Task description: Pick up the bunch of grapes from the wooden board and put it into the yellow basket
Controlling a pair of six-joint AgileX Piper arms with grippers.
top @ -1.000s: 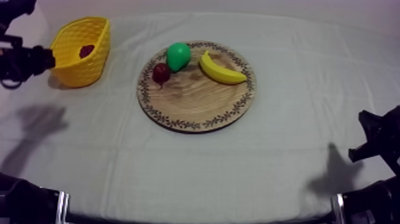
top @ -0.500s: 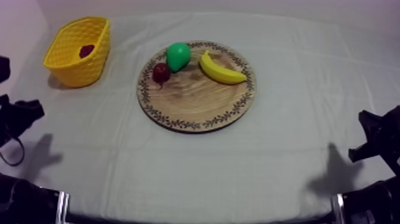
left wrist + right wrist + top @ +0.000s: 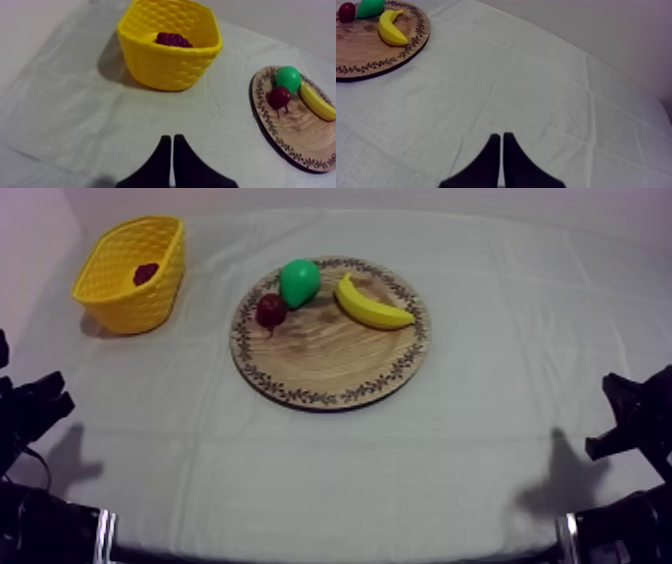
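The bunch of grapes lies inside the yellow basket, which stands at the table's far left corner, well apart from the wooden board. The left gripper sits low at the left edge, its two black fingers pressed together in a narrow wedge, holding nothing and aimed toward the basket. The right gripper rests low at the right side, likewise closed and empty over bare cloth. I count one basket, one bunch of grapes, one board, and three fruits on it: one green pear, one small red fruit just beside it, and one banana. A creased grey-white cloth covers the table, with a pale wall behind.
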